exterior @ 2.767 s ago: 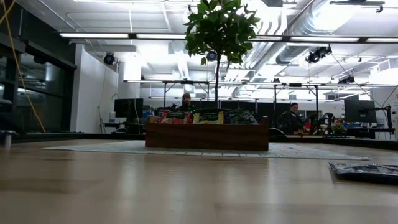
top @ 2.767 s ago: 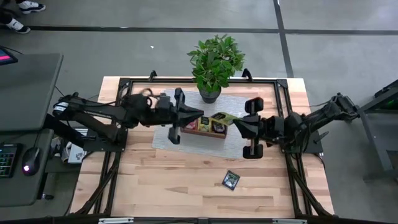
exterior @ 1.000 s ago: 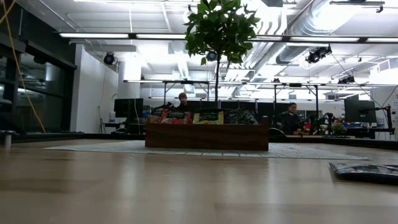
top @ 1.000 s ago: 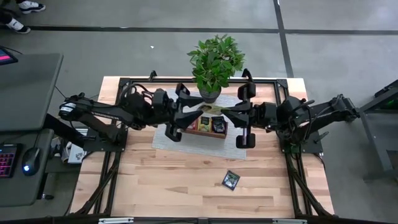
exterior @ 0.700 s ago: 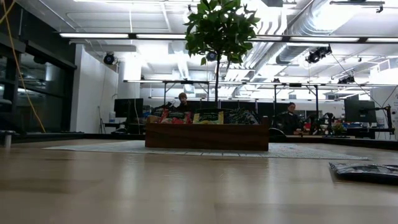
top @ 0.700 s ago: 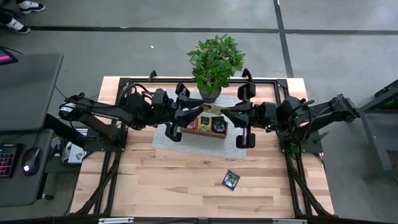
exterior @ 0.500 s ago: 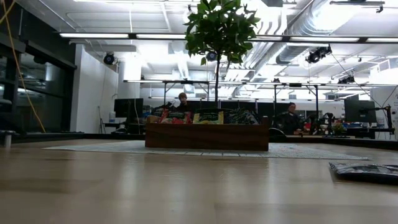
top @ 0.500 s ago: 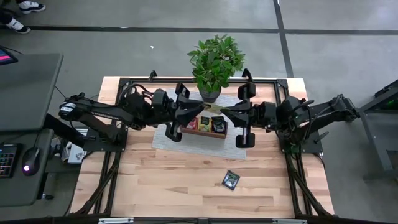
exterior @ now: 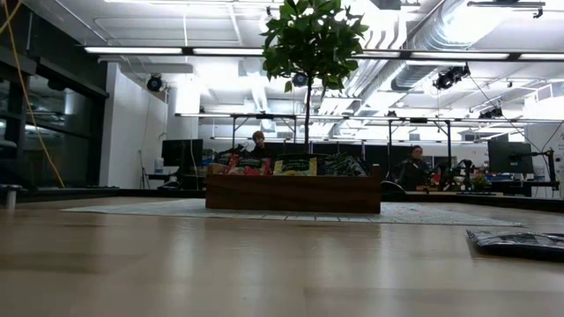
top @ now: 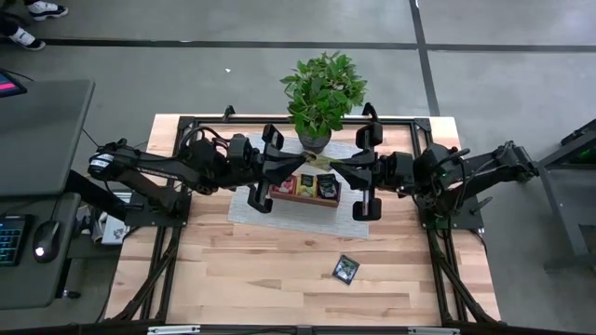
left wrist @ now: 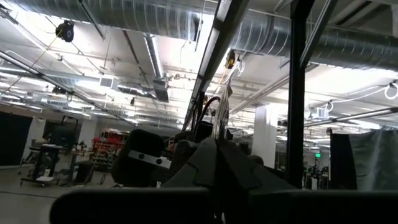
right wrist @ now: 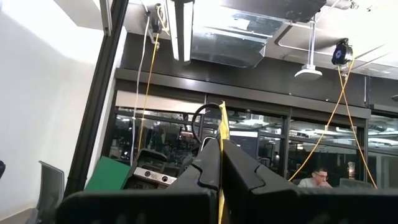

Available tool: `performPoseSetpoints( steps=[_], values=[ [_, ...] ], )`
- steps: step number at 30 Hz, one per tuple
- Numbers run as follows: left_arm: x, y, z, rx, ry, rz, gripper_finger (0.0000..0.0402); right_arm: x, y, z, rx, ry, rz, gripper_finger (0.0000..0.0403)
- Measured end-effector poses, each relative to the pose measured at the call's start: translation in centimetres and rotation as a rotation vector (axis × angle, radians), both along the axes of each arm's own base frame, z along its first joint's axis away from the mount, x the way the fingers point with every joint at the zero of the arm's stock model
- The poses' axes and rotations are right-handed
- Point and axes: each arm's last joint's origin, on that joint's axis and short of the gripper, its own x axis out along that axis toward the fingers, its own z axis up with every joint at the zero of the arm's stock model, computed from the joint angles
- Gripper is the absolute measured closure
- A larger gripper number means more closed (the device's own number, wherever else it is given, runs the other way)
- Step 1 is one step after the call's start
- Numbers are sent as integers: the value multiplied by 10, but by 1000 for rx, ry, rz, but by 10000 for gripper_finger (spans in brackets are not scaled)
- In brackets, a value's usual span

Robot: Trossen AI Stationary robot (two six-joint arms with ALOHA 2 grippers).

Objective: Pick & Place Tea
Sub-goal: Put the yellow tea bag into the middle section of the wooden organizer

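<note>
A yellow-green tea sachet point(top: 318, 162) hangs in the air over the brown wooden tray point(top: 304, 199), between my two grippers. My left gripper point(top: 304, 166) comes at it from the table's left and my right gripper point(top: 332, 166) from the right; both are shut on it. Red, yellow-green and dark sachets stand in the tray point(exterior: 293, 194). One dark sachet point(top: 346, 269) lies flat on the wood near the right front, also low at the right edge in the low view point(exterior: 520, 240). Neither gripper shows in the low view. My left gripper pinches the sachet's left end point(top: 310, 164) between its two fingers, coming tilted upward from the table's left. Its wrist view shows the sachet edge-on point(left wrist: 219, 121) between the shut fingers. The sachet is lifted clear above the tray. My right gripper pinches the sachet's right end point(top: 326, 164) between its two fingers, tilted upward from the table's right. In its wrist view the yellow edge point(right wrist: 221, 121) stands up out of the shut fingers. The sachet is clear of the tray and spans between both grippers.
The tray stands on a grey mat point(top: 270, 212). A potted plant point(top: 321, 93) stands just beyond the tray at the far edge, close to both grippers. Bare wooden table point(top: 251, 270) lies toward the near edge. People sit in the room behind point(exterior: 414, 167).
Since the earliest frames both grippers have moved toward the far edge with the yellow-green sachet between them, the right one also toward the left, closing the distance between the arms. Over the last second they have stayed almost still.
</note>
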Motion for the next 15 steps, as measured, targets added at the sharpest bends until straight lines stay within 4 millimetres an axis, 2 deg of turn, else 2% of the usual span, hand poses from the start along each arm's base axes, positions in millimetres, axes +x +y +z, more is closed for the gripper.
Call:
performPoseSetpoints(
  steps=[8,15],
  values=[
    [0,0,0,0,2,1,401,0,0,0,2,0,2,398],
    [1,0,-2,1,19,3,401,0,0,0,23,1,0,343]
  ],
)
